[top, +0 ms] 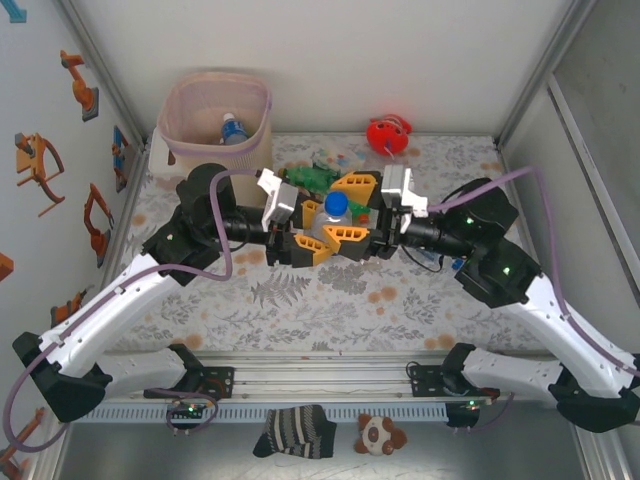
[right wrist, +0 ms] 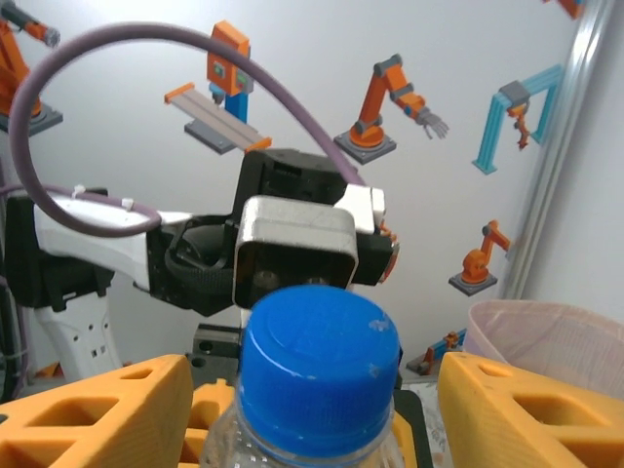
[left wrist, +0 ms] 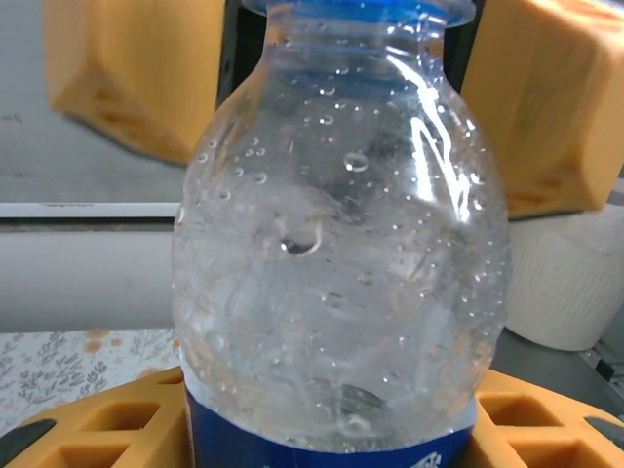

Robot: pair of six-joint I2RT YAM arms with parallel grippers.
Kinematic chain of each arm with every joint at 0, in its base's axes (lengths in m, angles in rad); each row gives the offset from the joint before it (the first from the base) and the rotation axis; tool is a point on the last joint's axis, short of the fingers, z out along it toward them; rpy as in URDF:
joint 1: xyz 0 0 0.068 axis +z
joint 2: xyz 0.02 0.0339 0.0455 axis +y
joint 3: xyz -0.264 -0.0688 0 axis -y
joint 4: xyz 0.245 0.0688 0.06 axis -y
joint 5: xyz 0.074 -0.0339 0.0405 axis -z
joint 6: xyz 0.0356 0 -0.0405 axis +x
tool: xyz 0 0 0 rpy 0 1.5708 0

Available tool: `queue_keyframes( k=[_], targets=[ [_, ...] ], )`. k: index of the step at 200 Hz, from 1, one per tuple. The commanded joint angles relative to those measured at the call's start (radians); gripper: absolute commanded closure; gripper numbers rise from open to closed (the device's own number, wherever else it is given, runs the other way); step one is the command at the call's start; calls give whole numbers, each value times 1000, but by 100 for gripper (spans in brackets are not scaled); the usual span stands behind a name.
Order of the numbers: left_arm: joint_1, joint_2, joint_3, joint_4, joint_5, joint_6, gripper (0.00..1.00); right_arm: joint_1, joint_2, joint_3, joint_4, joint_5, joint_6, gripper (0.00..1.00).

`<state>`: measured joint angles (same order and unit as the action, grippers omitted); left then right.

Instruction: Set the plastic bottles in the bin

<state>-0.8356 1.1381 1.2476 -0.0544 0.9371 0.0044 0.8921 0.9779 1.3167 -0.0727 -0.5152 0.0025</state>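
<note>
Centre frame, a handover by the look of it: the clear bottle [top: 337, 205] is clasped low on its body by the left gripper [left wrist: 327, 434], while the fingers [right wrist: 531, 409] of the right gripper [right wrist: 317, 419] are parted either side of the blue cap, untouching. A straight pull-away is wanted before the bottle is swung to the bin [top: 195, 150], upper left. Both arms are reached inward, wrists facing.

Clear bottle [top: 336, 222] with blue cap [top: 338, 203], pale pink bin [top: 210, 150], red toy [top: 388, 135], leaf-patterned table cover [top: 330, 290].
</note>
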Motion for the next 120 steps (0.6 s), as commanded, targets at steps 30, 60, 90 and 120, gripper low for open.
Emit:
queue_keyframes(
  k=[30, 60, 90, 120],
  targets=[
    [16, -16, 46, -74, -94, 48, 50, 3, -83, -28, -16, 122, -34, 31],
    [51, -14, 52, -93, -192, 45, 49, 4, -103, -34, -54, 159, -39, 31],
    [119, 16, 107, -162, -333, 36, 51, 4, -107, -46, -67, 184, -39, 32],
    [191, 55, 179, -251, -497, 44, 51, 4, -94, -45, -70, 187, -38, 32]
  ],
)
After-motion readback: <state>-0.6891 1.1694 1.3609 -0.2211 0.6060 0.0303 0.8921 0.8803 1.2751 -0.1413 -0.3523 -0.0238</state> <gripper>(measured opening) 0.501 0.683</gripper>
